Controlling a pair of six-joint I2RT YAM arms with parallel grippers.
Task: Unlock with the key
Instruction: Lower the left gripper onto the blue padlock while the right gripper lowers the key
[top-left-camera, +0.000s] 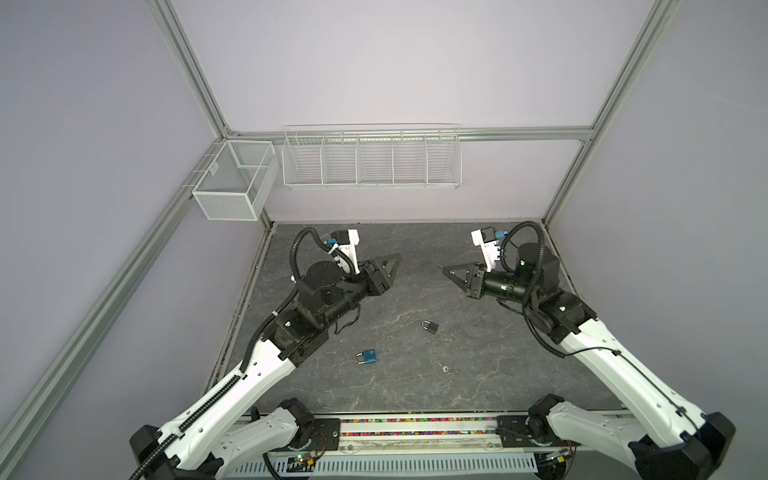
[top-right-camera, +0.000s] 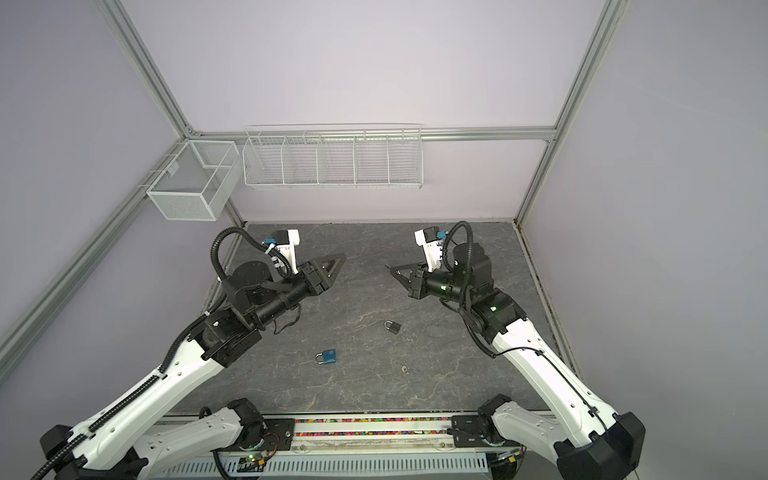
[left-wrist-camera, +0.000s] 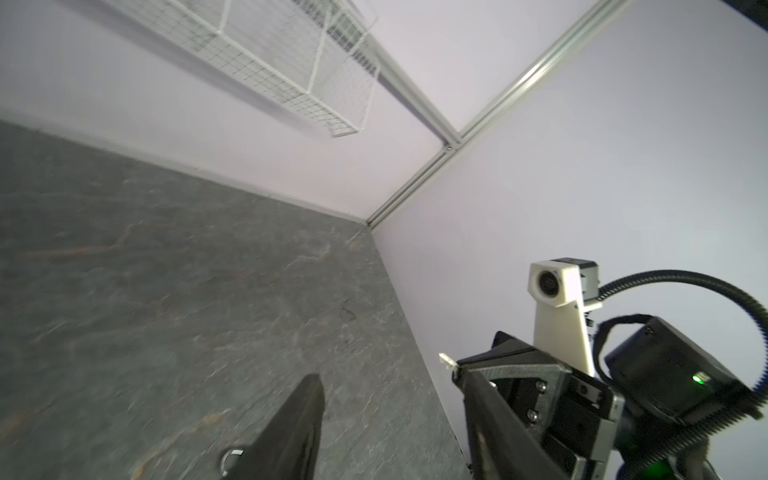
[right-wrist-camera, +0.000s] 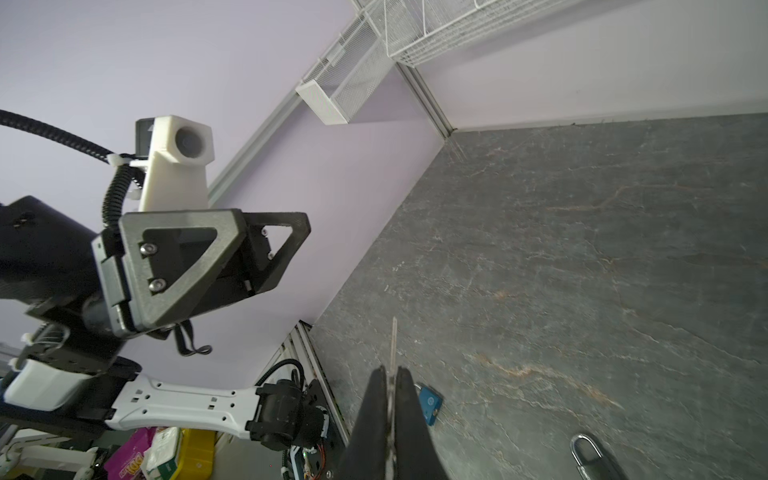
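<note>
Two white-and-black robot arms hang raised over a dark grey, stone-patterned tabletop (top-left-camera: 457, 395) inside an enclosure of pale lilac walls. On the back wall hangs a long white wire rack with five compartments (top-left-camera: 370, 166), and beside it in the corner a white mesh basket (top-left-camera: 232, 187).

The left gripper (top-left-camera: 392, 270) is held above the far left part of the table. Its black triangular jaws stand partly apart with nothing between them, as the right wrist view shows. The right gripper (top-left-camera: 446, 269) faces it from the far right, well apart from it. Its jaws are pressed together on a slim silver metal key (right-wrist-camera: 393, 340), whose blade sticks out past the fingertips (right-wrist-camera: 376, 386) towards the left arm.

Below and between the grippers, a small dark padlock with a silver shackle (top-left-camera: 430, 327) lies flat on the table, nearer the right arm. A blue padlock with a silver shackle (top-left-camera: 368, 356) lies nearer the front, on the left arm's side, well apart from the dark one. Both sit clear of either gripper in both top views. A tiny silvery object (top-left-camera: 446, 368), too small to make out, rests on the table in front of the dark padlock.
</note>
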